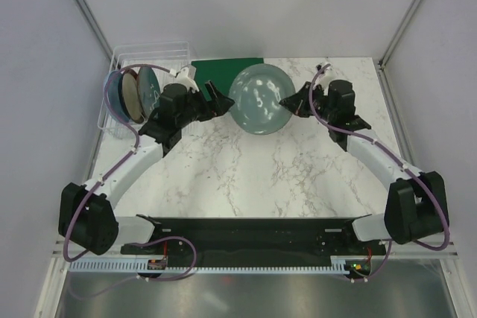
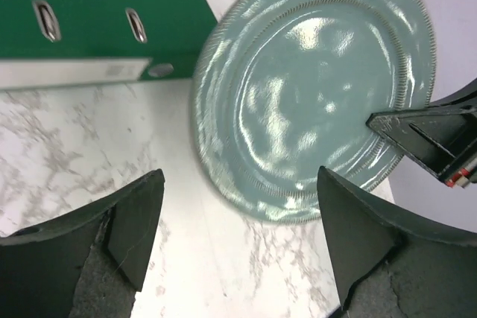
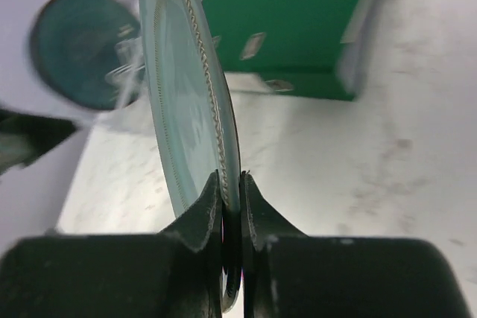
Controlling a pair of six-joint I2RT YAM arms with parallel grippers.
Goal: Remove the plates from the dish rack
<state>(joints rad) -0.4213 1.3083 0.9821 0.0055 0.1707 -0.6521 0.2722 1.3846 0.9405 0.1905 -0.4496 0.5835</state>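
The grey-green plate (image 1: 257, 100) is held tilted above the table middle, and my right gripper (image 1: 288, 102) is shut on its right rim. The right wrist view shows the plate edge-on (image 3: 186, 94) between the closed right gripper (image 3: 231, 184). My left gripper (image 1: 226, 100) is open and empty, just left of this plate and apart from it. In the left wrist view the plate (image 2: 313, 87) lies beyond the open left gripper (image 2: 240, 184). The wire dish rack (image 1: 149, 53) at far left holds the dark grey-blue (image 1: 115, 91), reddish-brown (image 1: 132, 96) and light blue (image 1: 149, 87) plates upright.
A green binder (image 1: 227, 67) lies flat at the back, between the rack and the held plate; it also shows in the left wrist view (image 2: 89, 5) and the right wrist view (image 3: 298, 27). White marble tabletop (image 1: 246, 169) lies in front.
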